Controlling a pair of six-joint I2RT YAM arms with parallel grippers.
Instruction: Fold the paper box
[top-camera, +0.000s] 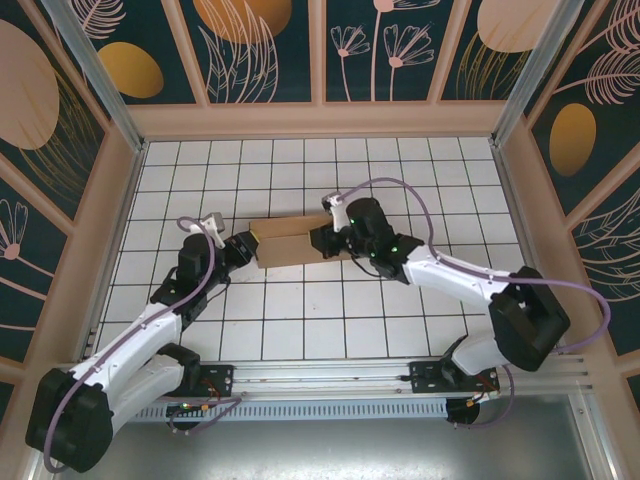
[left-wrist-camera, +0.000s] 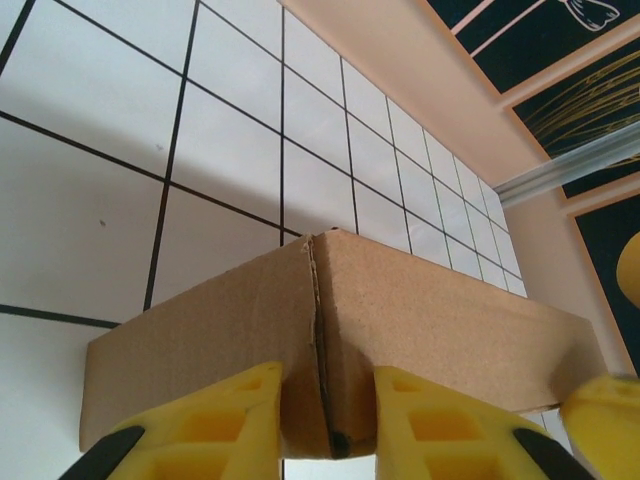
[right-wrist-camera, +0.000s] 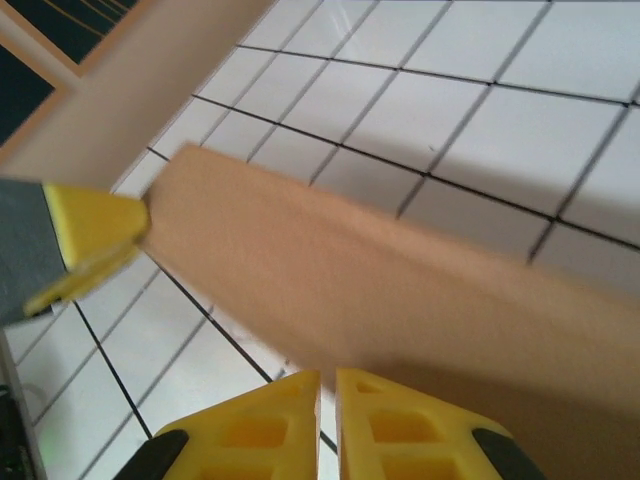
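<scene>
The paper box is a brown cardboard piece lying mid-table between my two arms. My left gripper is at its left end. In the left wrist view the yellow fingers straddle a folded corner of the box, and the cardboard fills the gap between them, but the left gripper is opening. My right gripper is at the box's right end. Its jaws stand almost together, tips just under the blurred cardboard wall, with nothing seen between them.
The white tiled floor lies in front of the box. Beige walls rise at the back and sides. A yellow finger of the left gripper shows at the box's far end in the right wrist view.
</scene>
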